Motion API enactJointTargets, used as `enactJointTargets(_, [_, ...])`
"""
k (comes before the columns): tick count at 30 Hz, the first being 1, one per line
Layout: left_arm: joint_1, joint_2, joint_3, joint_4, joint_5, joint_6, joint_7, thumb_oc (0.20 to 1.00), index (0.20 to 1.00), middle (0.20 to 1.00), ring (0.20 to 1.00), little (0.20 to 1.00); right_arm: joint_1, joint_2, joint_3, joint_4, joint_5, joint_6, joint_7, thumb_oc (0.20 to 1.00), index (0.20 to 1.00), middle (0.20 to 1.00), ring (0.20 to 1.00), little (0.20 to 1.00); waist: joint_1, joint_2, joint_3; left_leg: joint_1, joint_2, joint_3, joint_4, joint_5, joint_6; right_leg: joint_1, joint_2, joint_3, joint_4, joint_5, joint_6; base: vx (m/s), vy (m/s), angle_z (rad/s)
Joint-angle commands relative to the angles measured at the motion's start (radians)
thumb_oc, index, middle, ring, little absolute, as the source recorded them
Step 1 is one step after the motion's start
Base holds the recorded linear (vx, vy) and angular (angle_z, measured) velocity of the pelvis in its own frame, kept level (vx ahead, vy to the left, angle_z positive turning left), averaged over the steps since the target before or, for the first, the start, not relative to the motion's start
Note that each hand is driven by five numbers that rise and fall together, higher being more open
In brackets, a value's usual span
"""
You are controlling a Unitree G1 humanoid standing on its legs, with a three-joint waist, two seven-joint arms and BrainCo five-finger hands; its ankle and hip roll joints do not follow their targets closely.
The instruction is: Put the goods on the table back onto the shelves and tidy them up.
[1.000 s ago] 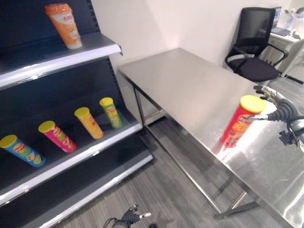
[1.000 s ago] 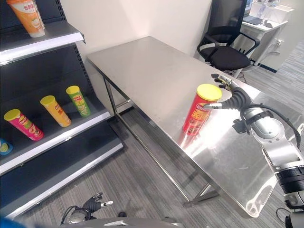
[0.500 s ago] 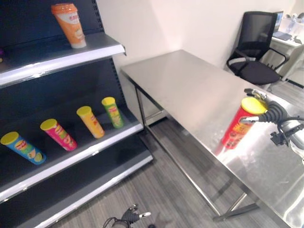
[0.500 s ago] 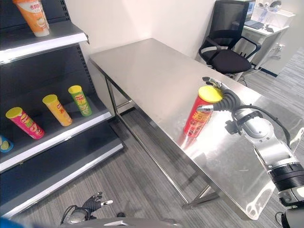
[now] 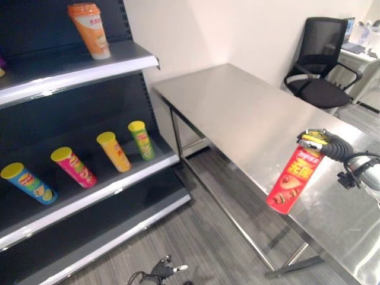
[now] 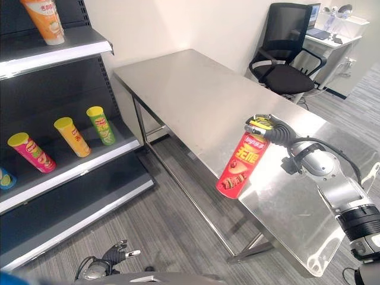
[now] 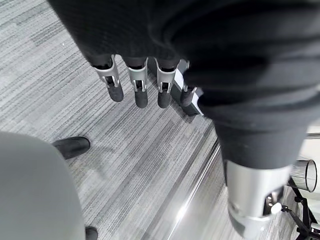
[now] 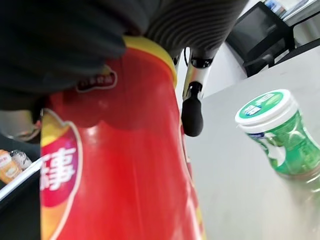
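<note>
A tall red chip can (image 5: 293,181) with a yellow lid hangs tilted in the air over the front edge of the steel table (image 5: 237,113). My right hand (image 5: 323,142) is shut on its top end. The right wrist view shows the can's red side (image 8: 115,165) close up, with one dark-tipped finger (image 8: 192,112) beside it. My left hand (image 7: 137,85) hangs low over the grey floor with straight fingers, holding nothing. The dark shelf unit (image 5: 113,190) stands at the left.
The middle shelf holds several chip cans standing upright: blue (image 5: 27,183), pink (image 5: 72,167), yellow (image 5: 113,151) and green (image 5: 140,140). An orange cup (image 5: 90,29) stands on the upper shelf. A green-lidded jar (image 8: 280,135) stands on the table. A black office chair (image 5: 320,65) stands beyond the table.
The red can stood upright on the table; now my right hand has tipped it toward the table's front edge. The camera has shifted slightly.
</note>
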Motion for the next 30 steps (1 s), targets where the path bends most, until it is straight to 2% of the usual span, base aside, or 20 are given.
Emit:
enactJointTargets(1, [-0.039,0.044,0.006,0.023,-0.018,-0.018,0.015,1.000,1.000,1.000,1.000,1.000,-0.127,0.012,-0.111,-0.086,-0.020,-0.070,-0.137,0.200,0.200,0.200,0.200,0.200,0.044,-0.010,0.023,0.072,0.097,0.053,0.019,-0.133,-0.081,-0.024,-0.059,0.004,0.071,-0.093,0.037,-0.01,-0.188,0.00])
enactJointTargets(3, [-0.029,0.048,0.012,0.011,-0.019,-0.017,0.016,1.000,1.000,1.000,1.000,1.000,-0.128,0.014,-0.136,-0.142,-0.031,-0.081,-0.145,0.200,0.200,0.200,0.200,0.200,0.052,-0.005,0.025,0.071,0.113,0.041,0.020,-0.124,-0.093,-0.015,-0.041,0.000,0.069,-0.109,0.026,-0.03,-0.224,0.19])
enactJointTargets(6, [-0.008,0.047,0.011,-0.010,-0.032,-0.014,0.010,1.000,1.000,1.000,1.000,1.000,-0.168,0.024,-0.114,-0.208,-0.052,-0.101,-0.148,0.200,0.200,0.200,0.200,0.200,0.081,0.004,0.042,0.033,0.160,-0.021,0.049,-0.094,-0.127,0.002,0.013,-0.017,0.067,-0.152,-0.017,-0.08,-0.263,0.44])
enactJointTargets(8, [-0.008,0.046,0.010,-0.024,-0.042,-0.016,0.015,1.000,1.000,1.000,1.000,1.000,-0.198,0.019,-0.093,-0.225,-0.067,-0.108,-0.151,0.200,0.200,0.200,0.200,0.200,0.098,0.005,0.064,-0.001,0.162,-0.056,0.080,-0.076,-0.141,0.008,0.025,-0.035,0.065,-0.161,-0.030,-0.15,-0.145,0.48])
enactJointTargets(9, [-0.013,0.038,0.014,-0.039,-0.061,-0.017,0.023,1.000,1.000,1.000,1.000,1.000,-0.215,0.016,-0.079,-0.241,-0.088,-0.111,-0.156,0.200,0.200,0.200,0.200,0.200,0.121,0.003,0.092,-0.055,0.152,-0.093,0.114,-0.055,-0.157,0.009,0.031,-0.064,0.062,-0.169,-0.040,-0.20,-0.120,0.34])
enactJointTargets(10, [-0.016,0.033,0.014,-0.045,-0.069,-0.017,0.024,1.000,1.000,1.000,1.000,1.000,-0.219,0.007,-0.072,-0.240,-0.106,-0.108,-0.160,0.200,0.200,0.200,0.200,0.200,0.121,0.000,0.100,-0.080,0.151,-0.103,0.124,-0.043,-0.165,0.012,0.032,-0.088,0.057,-0.172,-0.040,-0.18,-0.072,0.52])
enactJointTargets(11, [-0.016,0.028,0.020,-0.043,-0.078,-0.016,0.026,1.000,1.000,1.000,1.000,1.000,-0.218,-0.002,-0.067,-0.243,-0.129,-0.102,-0.163,0.200,0.200,0.200,0.200,0.200,0.121,0.002,0.103,-0.092,0.158,-0.096,0.118,-0.032,-0.166,0.014,0.034,-0.107,0.053,-0.172,-0.043,-0.08,0.007,0.73])
enactJointTargets(13, [-0.013,0.026,0.035,-0.041,-0.098,-0.017,0.026,1.000,1.000,1.000,1.000,1.000,-0.206,-0.010,-0.067,-0.252,-0.143,-0.102,-0.164,0.200,0.200,0.200,0.200,0.200,0.117,0.001,0.107,-0.106,0.198,-0.035,0.112,-0.011,-0.167,0.020,0.031,-0.139,0.049,-0.172,-0.042,-0.06,0.080,1.12])
enactJointTargets(16, [-0.012,0.033,0.076,-0.023,-0.122,-0.015,0.026,1.000,1.000,1.000,1.000,1.000,-0.184,0.000,-0.060,-0.265,-0.157,-0.098,-0.162,0.200,0.200,0.200,0.200,0.200,0.105,-0.003,0.116,-0.078,0.293,0.064,0.117,0.013,-0.171,0.018,0.001,-0.167,0.060,-0.158,-0.035,-0.03,0.212,0.80])
enactJointTargets(18, [-0.008,0.036,0.092,-0.010,-0.122,-0.017,0.027,1.000,1.000,1.000,1.000,1.000,-0.167,0.006,-0.061,-0.275,-0.163,-0.096,-0.157,0.200,0.200,0.200,0.200,0.200,0.095,0.006,0.110,-0.056,0.342,0.083,0.109,0.044,-0.187,0.012,-0.021,-0.184,0.066,-0.149,-0.026,0.00,0.363,0.39])
enactJointTargets(19, [-0.004,0.040,0.097,-0.003,-0.114,-0.018,0.030,1.000,1.000,1.000,1.000,1.000,-0.146,0.011,-0.073,-0.285,-0.168,-0.093,-0.151,0.200,0.200,0.200,0.200,0.200,0.089,0.024,0.104,-0.043,0.373,0.064,0.109,0.083,-0.214,0.011,-0.046,-0.197,0.071,-0.136,-0.009,0.02,0.365,0.34])
enactJointTargets(21, [-0.003,0.042,0.094,0.000,-0.103,-0.020,0.032,1.000,1.000,1.000,1.000,1.000,-0.136,0.016,-0.076,-0.288,-0.168,-0.091,-0.147,0.200,0.200,0.200,0.200,0.200,0.086,0.032,0.096,-0.033,0.373,0.048,0.102,0.073,-0.222,0.006,-0.061,-0.202,0.074,-0.127,0.000,0.03,0.327,0.37])
enactJointTargets(23, [-0.008,0.039,0.082,0.000,-0.069,-0.018,0.038,1.000,1.000,1.000,1.000,1.000,-0.114,0.018,-0.098,-0.297,-0.184,-0.085,-0.142,0.200,0.200,0.200,0.200,0.200,0.077,0.042,0.074,-0.025,0.348,0.029,0.089,0.018,-0.219,0.006,-0.102,-0.206,0.076,-0.098,0.027,0.07,0.442,0.42])
enactJointTargets(25, [-0.015,0.035,0.059,0.000,-0.032,-0.017,0.043,1.000,1.000,1.000,1.000,1.000,-0.105,0.034,-0.101,-0.288,-0.192,-0.078,-0.148,0.200,0.200,0.200,0.200,0.200,0.079,0.033,0.063,-0.032,0.305,0.037,0.103,-0.048,-0.197,0.001,-0.169,-0.220,0.079,-0.054,0.062,0.03,0.509,0.56])
enactJointTargets(26, [-0.015,0.037,0.045,-0.002,-0.010,-0.014,0.040,1.000,1.000,1.000,1.000,1.000,-0.093,0.052,-0.106,-0.276,-0.195,-0.072,-0.153,0.200,0.200,0.200,0.200,0.200,0.083,0.025,0.056,-0.023,0.260,0.044,0.098,-0.087,-0.171,-0.009,-0.222,-0.227,0.086,-0.009,0.087,0.01,0.559,0.69])
enactJointTargets(27, [-0.020,0.044,0.040,-0.001,0.008,-0.009,0.038,1.000,1.000,1.000,1.000,1.000,-0.081,0.080,-0.109,-0.265,-0.208,-0.061,-0.158,0.200,0.200,0.200,0.200,0.200,0.085,0.021,0.049,-0.012,0.217,0.054,0.082,-0.112,-0.153,-0.021,-0.265,-0.232,0.096,0.036,0.098,0.01,0.527,0.45])
enactJointTargets(29, [-0.022,0.063,0.042,0.000,0.016,-0.004,0.027,1.000,1.000,1.000,1.000,1.000,-0.083,0.104,-0.097,-0.248,-0.254,-0.046,-0.173,0.200,0.200,0.200,0.200,0.200,0.091,-0.002,0.041,-0.005,0.133,0.080,0.063,-0.134,-0.106,-0.061,-0.350,-0.234,0.127,0.141,0.116,-0.01,0.499,0.25])
enactJointTargets(30, [-0.023,0.073,0.044,-0.001,0.021,0.000,0.022,1.000,1.000,1.000,1.000,1.000,-0.081,0.114,-0.094,-0.250,-0.266,-0.041,-0.176,0.200,0.200,0.200,0.200,0.200,0.092,-0.003,0.043,0.000,0.110,0.089,0.057,-0.140,-0.089,-0.076,-0.372,-0.235,0.156,0.150,0.104,0.00,0.478,0.15])
